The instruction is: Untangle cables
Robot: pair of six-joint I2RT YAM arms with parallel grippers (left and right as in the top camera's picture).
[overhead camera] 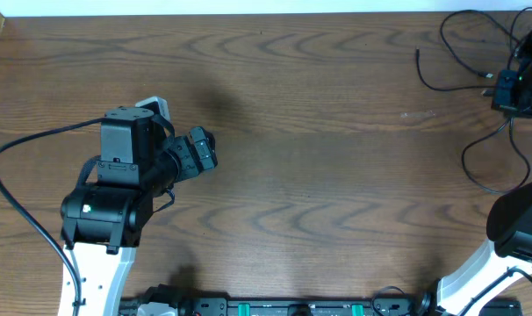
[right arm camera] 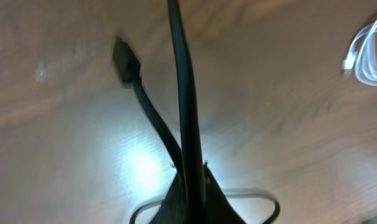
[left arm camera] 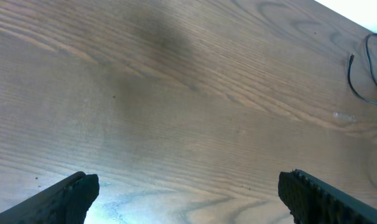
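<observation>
The cables lie at the table's far right: thin black cords (overhead camera: 449, 54) loop across the wood, with another loop (overhead camera: 487, 167) nearer the front. My right gripper (overhead camera: 513, 89) is over them, shut on black cords (right arm camera: 180, 68). One cord runs straight up from the jaws, and another ends in a small plug (right arm camera: 125, 57). A thin loop (right arm camera: 270, 205) shows behind the closed fingers (right arm camera: 190, 175). The short white cable (right arm camera: 369, 55) lies coiled to the right, apart from the gripper. My left gripper (overhead camera: 201, 151) stands open and empty over bare wood (left arm camera: 188, 186), far from the cords (left arm camera: 355, 76).
The left arm's body (overhead camera: 117, 193) fills the near left, with its thick black wire (overhead camera: 20, 145) curving outwards. The right arm's base (overhead camera: 516, 228) stands at the near right. The table's far edge (overhead camera: 248, 12) runs along the top.
</observation>
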